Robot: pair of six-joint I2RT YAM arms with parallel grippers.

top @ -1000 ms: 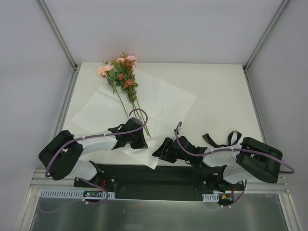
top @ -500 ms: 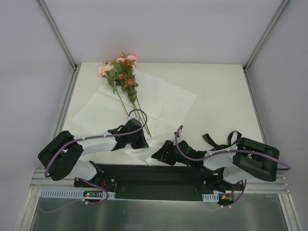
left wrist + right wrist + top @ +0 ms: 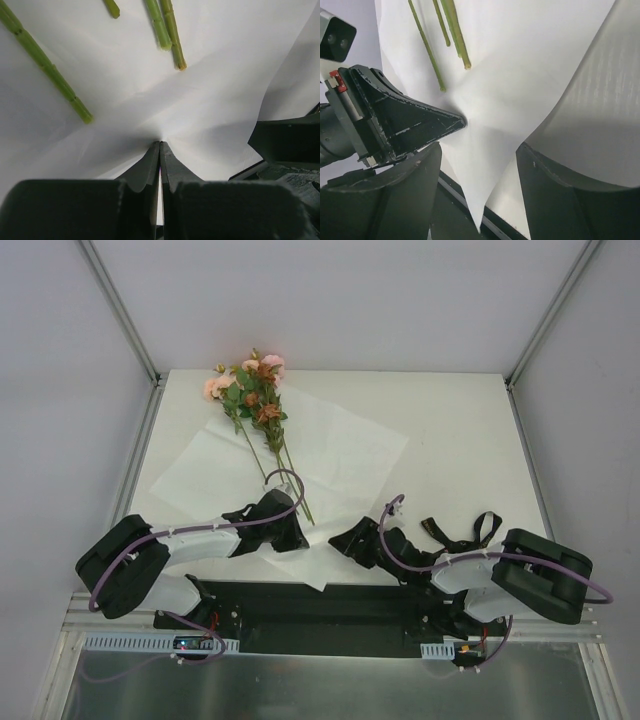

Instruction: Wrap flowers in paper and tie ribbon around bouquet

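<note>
The flowers [image 3: 252, 390] lie at the table's far left, with their thin green stems [image 3: 283, 462] running down across the white paper [image 3: 340, 445]. My left gripper [image 3: 292, 534] is shut on a pinched fold of the paper [image 3: 165, 100], just below the stem ends [image 3: 179, 62]. Close to its right, my right gripper [image 3: 347, 540] is open. The paper's pointed near corner [image 3: 480, 200] hangs over the table's near edge, and neither finger presses on it. The black ribbon [image 3: 462, 531] lies by the right arm.
The right wrist view shows the left gripper's black fingers [image 3: 415, 125] just beside my right gripper. The table's near edge and a black base plate [image 3: 330, 605] lie on the near side of both grippers. Grey walls and metal posts [image 3: 120, 310] enclose the table.
The right gripper has shifted a little away and to the right from the paper's near corner, and its jaws have widened. The left gripper keeps its pinch on the paper.
</note>
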